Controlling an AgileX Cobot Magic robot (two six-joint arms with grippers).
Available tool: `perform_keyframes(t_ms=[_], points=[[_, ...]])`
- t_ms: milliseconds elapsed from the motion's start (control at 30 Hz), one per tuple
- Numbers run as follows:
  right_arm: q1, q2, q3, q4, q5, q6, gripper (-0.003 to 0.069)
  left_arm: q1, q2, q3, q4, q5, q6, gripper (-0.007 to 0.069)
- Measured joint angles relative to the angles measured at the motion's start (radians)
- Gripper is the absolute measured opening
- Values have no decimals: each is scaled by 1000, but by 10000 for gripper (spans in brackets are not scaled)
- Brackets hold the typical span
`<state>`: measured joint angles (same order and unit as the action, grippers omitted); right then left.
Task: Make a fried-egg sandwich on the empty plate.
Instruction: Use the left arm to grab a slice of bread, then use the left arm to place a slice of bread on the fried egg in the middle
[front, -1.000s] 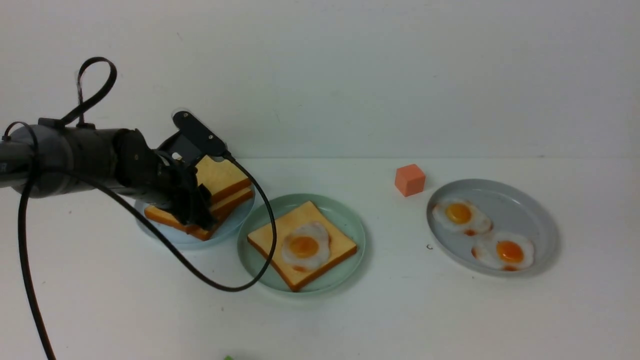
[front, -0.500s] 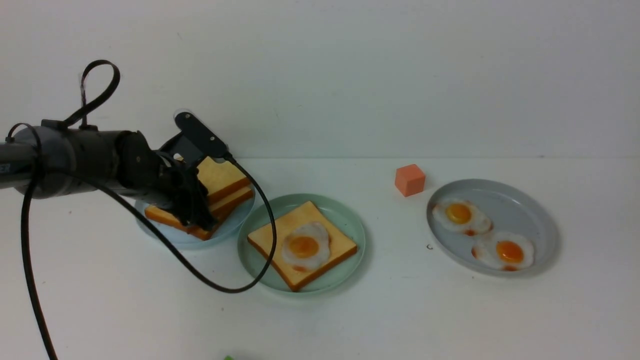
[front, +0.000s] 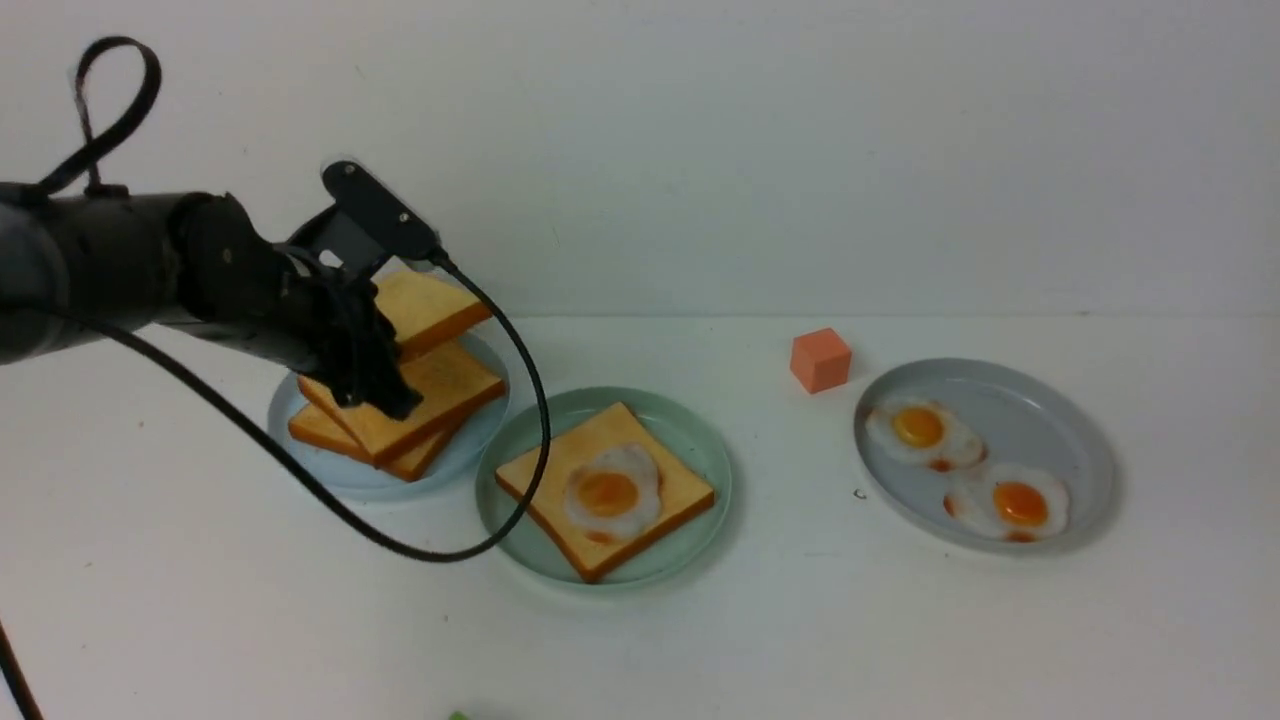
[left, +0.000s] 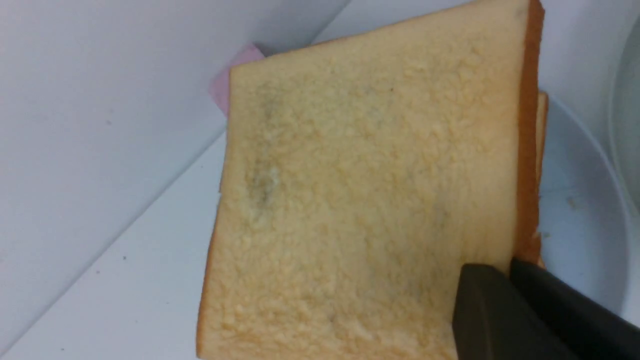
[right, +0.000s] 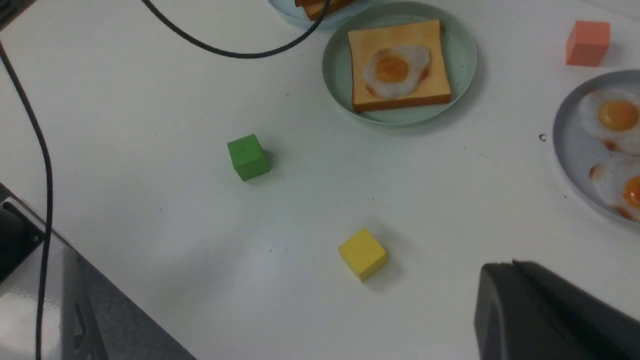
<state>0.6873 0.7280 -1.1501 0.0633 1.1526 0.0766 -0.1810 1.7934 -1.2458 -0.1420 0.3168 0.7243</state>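
The mint-green plate (front: 700, 445) holds one toast slice (front: 535, 472) with a fried egg (front: 610, 492) on top; they also show in the right wrist view, plate (right: 462, 55) and egg (right: 395, 70). My left gripper (front: 385, 350) is shut on the edge of a second toast slice (front: 435, 305) and holds it lifted above the toast stack (front: 440, 395). In the left wrist view this slice (left: 370, 190) fills the frame, pinched at its crust by the gripper (left: 505, 272). My right gripper (right: 505, 267) is shut and empty above bare table.
The light blue plate (front: 340, 475) carries the remaining toast stack. A grey plate (front: 1080, 430) at the right holds two fried eggs. An orange cube (front: 820, 360) lies behind. A green cube (right: 247, 156) and a yellow cube (right: 362, 254) lie near the front. A black cable (front: 450, 555) hangs over the mint plate's left rim.
My left gripper has risen with the top toast slice, lifting it clear of the stack on the light blue plate. Nothing else has moved.
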Motion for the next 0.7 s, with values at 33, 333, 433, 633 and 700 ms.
perform_keyframes(t_ms=[33, 333, 433, 633, 700], points=[[0, -15, 0, -16, 2, 0, 32, -24, -40, 1, -2, 26, -1, 11], [0, -129, 0, -116, 115, 20, 32, -326, -105, 61, 5, 111, -174, 11], [0, -155, 0, -149, 119, 22, 32, -394, -76, 66, 76, 106, -216, 11], [0, -199, 0, -164, 119, 28, 32, -450, -18, 68, 254, 68, -372, 11], [0, -206, 0, -165, 119, 34, 32, -450, -10, 68, 291, 68, -431, 11]])
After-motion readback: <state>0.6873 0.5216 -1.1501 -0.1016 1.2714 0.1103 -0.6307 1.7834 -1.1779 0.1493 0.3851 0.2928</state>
